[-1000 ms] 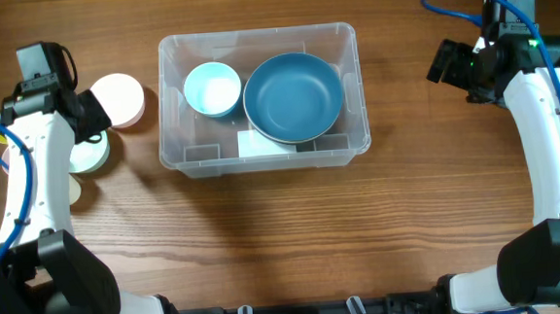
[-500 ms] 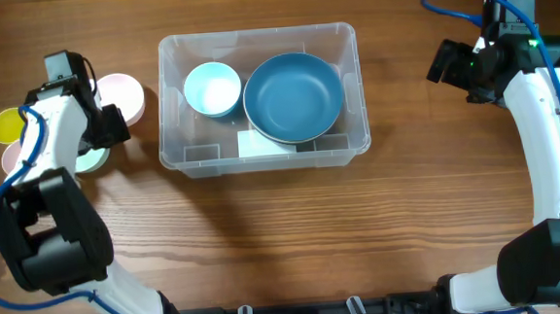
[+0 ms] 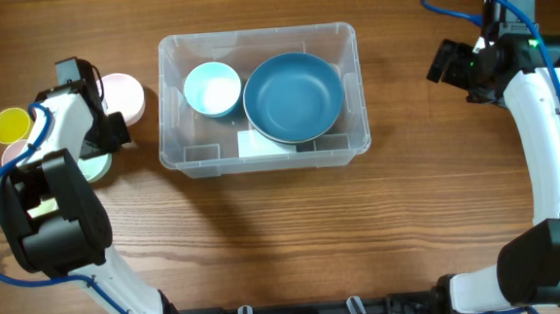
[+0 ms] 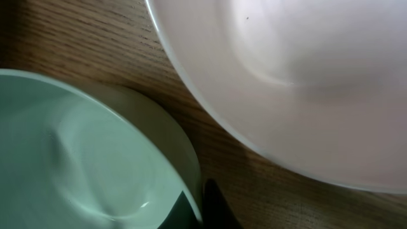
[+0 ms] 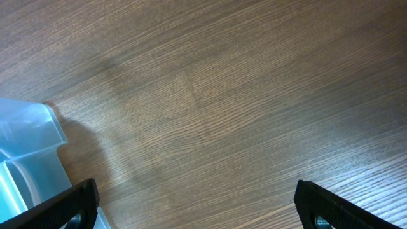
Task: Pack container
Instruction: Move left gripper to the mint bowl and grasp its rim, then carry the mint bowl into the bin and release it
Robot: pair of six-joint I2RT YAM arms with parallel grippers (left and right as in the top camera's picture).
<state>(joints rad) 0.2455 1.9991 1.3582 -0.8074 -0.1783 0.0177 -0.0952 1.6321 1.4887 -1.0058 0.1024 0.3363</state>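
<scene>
Wooden table [image 3: 285, 235] fills the whole overhead shot. The container [image 3: 253, 34] sits on it toward the far edge, roughly centered between the two arms. Inside it there's a big dark blue bowl [image 3: 293, 98] on the right and a small light blue bowl [image 3: 212, 89] on the left, just beside each other. The white label [image 3: 260, 144] on the floor pokes out under the blue bowl's near edge.

Left of the container there's a cluster of loose dishes: a pale pink bowl [image 3: 125, 93] closest to the bin, a mint green bowl [image 3: 94, 166] partly under the arm, and a yellow cup [image 3: 10, 125] furthest out.

The left gripper [image 3: 115, 131] is down in that cluster with its jaws together. In the wrist cam, the dark fingers [image 4: 216, 210] sit on either side of the mint green bowl's rim, so it looks pinched on that wall, with the pink bowl right next to it.

The right gripper [image 3: 447, 62] is off to the right of the container, well apart from it. Its jaws are spread wide, holding nothing and touching nothing, with just bare wood under them and a corner of the bin at the frame's edge.
</scene>
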